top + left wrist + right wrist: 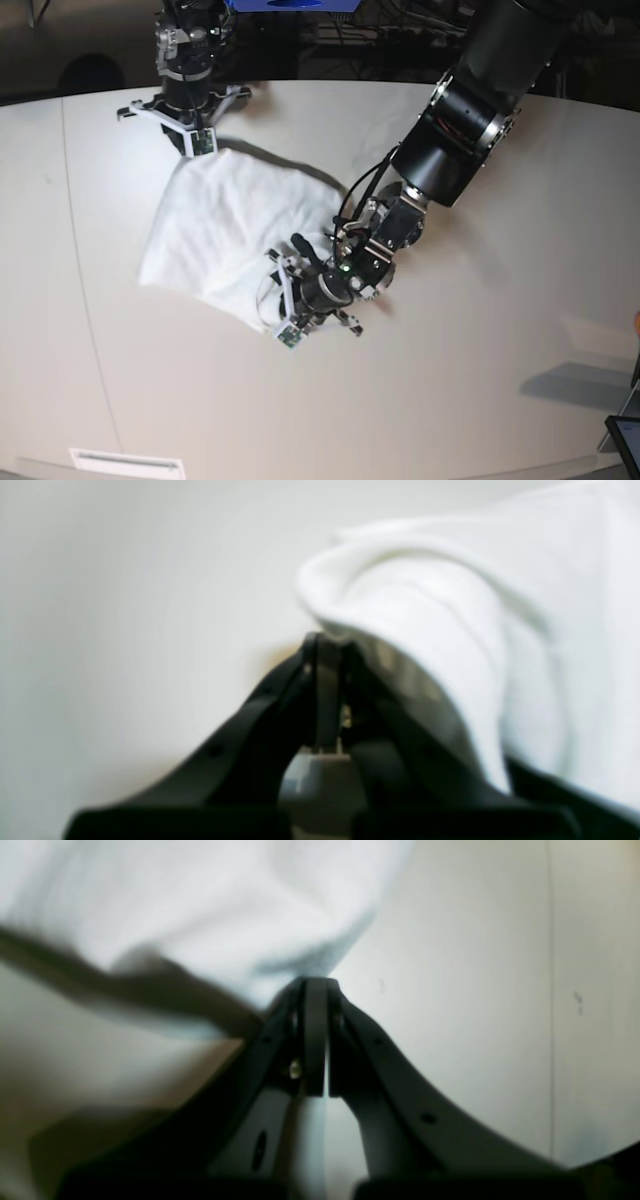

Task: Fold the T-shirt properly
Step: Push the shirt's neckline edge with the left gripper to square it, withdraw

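The T-shirt [225, 235], plain white side up, lies bunched on the white table [480, 380], stretched between both arms in the base view. Close in, the left wrist view shows what the base view cannot: the left gripper [327, 645] pinched tight on a rolled fold of cloth. The right wrist view has the right gripper [316, 990] clamped shut on the shirt's edge; from the base it's at the far corner [190, 135]

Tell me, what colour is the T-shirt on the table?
Plain white: the T-shirt shows no print from here. The base view shows it best.
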Action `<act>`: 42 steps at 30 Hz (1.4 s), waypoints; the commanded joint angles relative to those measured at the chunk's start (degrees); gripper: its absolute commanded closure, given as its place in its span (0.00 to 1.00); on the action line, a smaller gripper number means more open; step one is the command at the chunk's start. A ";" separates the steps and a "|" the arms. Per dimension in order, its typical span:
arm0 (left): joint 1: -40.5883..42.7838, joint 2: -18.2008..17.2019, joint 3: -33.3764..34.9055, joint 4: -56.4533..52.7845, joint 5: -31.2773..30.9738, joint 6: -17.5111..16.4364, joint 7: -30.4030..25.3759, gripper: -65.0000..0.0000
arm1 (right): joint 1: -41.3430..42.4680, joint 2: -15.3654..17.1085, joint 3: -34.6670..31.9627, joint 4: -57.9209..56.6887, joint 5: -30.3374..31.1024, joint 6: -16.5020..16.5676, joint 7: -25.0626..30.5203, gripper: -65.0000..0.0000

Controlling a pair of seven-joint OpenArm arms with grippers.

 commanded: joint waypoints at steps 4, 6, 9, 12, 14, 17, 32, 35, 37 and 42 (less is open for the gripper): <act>-5.26 4.59 0.16 -8.93 -0.18 -2.36 -5.68 1.00 | -1.53 -0.33 -4.62 0.14 1.76 1.64 -1.72 1.00; -6.67 6.61 0.16 -13.15 -0.09 -2.36 -8.76 1.00 | -1.44 -0.33 -5.76 0.05 1.76 1.64 -1.81 1.00; -9.22 9.24 0.25 -19.12 -0.09 -2.45 -12.62 1.00 | -1.27 -0.41 -8.13 0.05 1.76 1.64 -1.90 1.00; -11.77 11.71 0.25 -23.52 -0.09 -4.65 -15.70 1.00 | -0.57 -0.41 -10.07 0.14 1.76 1.64 -1.90 1.00; -13.26 12.40 0.25 -25.19 -0.09 -5.88 -17.19 1.00 | -0.21 -0.41 -11.47 -0.12 1.76 1.64 -1.99 1.00; -14.93 12.40 0.16 -25.37 -0.09 -6.23 -18.95 1.00 | -0.13 -0.50 -14.20 -0.04 1.76 1.55 -1.99 1.00; -15.46 5.20 -1.77 -3.56 -0.62 -6.05 -10.34 1.00 | -1.27 0.64 -2.60 3.48 1.94 -5.48 -1.99 1.00; -7.11 2.39 -10.57 12.00 -0.44 -6.05 -2.78 1.00 | -2.41 0.47 0.92 4.27 2.02 -5.48 -1.90 1.00; -0.52 0.63 -15.31 22.02 -0.09 -6.05 1.62 1.00 | -2.59 0.47 2.68 4.62 2.02 -5.48 -1.64 1.00; 12.94 -5.44 -18.74 40.74 -0.18 -6.14 6.45 1.00 | -0.30 0.82 7.07 6.56 1.94 -5.39 -1.55 1.00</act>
